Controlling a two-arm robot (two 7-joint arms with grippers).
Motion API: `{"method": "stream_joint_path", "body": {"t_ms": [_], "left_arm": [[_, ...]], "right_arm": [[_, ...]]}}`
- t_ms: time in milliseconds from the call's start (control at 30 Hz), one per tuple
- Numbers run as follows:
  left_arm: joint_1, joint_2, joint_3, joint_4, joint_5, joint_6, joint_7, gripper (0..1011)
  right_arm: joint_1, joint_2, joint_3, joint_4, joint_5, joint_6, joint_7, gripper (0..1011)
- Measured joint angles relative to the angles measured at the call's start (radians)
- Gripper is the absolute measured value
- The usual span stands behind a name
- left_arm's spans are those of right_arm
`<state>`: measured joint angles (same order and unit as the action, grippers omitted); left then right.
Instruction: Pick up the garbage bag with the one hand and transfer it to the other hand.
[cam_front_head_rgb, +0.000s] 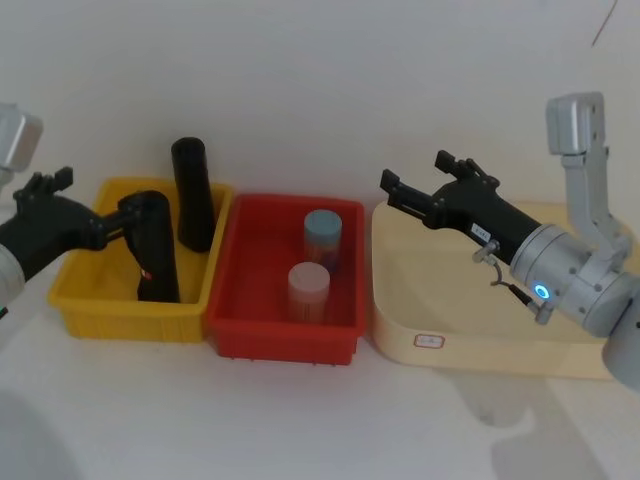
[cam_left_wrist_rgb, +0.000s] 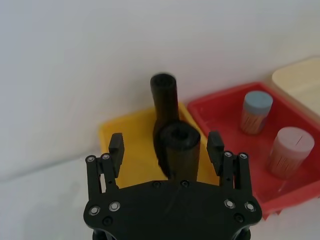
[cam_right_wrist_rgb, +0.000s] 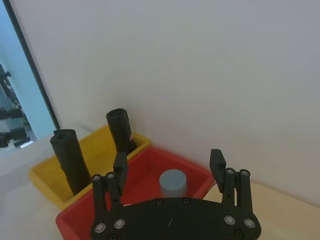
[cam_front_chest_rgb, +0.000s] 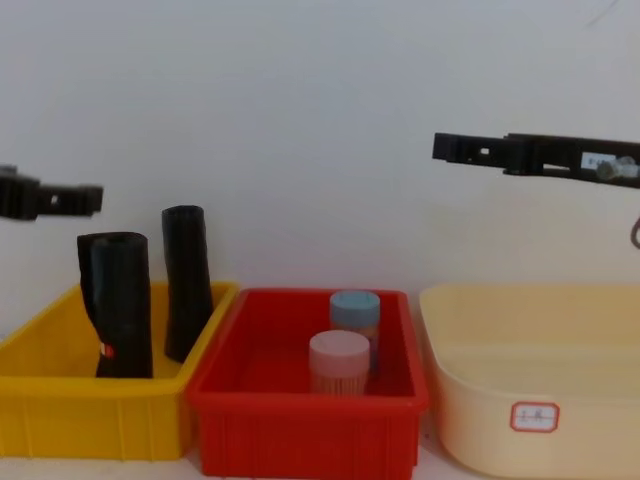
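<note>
Hovering over the yellow bin (cam_front_chest_rgb: 60, 410), my left gripper (cam_left_wrist_rgb: 165, 139) gaped, the chest view showing it above the garbage bag (cam_front_chest_rgb: 120, 290); my right gripper (cam_right_wrist_rgb: 168, 160) gaped far right of it.

You have the garbage bag (cam_front_head_rgb: 155, 255) in the left bin (cam_front_head_rgb: 80, 312), before the other roll (cam_front_head_rgb: 193, 195); the middle bin (cam_front_head_rgb: 280, 338) holds the front jar (cam_front_head_rgb: 309, 288) and rear jar (cam_front_head_rgb: 323, 235); the tub (cam_front_head_rgb: 480, 348) sits rightmost.

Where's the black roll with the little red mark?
The garbage bag stands in the yellow bin on the robot's left, in front of the other black roll, the left gripper near its top.
</note>
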<state>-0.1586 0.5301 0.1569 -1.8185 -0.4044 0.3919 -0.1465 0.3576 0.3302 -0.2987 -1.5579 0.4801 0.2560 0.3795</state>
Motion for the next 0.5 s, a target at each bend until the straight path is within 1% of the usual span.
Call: {"method": "stream_joint_path", "body": {"t_ms": [267,500], "left_arm": [[0.008,-0.015,-0.007,0.053,-0.011,-0.010,-0.016,1001],[-0.012,-0.045,0.001,0.114,-0.017,-0.026,-0.034,1001]], "right_arm": [[0.002,-0.001,-0.006,0.012,0.013,0.007,0.002,1001],[0.000,0.001,-0.016,0.012,0.022,0.012,0.002,1001]]}}
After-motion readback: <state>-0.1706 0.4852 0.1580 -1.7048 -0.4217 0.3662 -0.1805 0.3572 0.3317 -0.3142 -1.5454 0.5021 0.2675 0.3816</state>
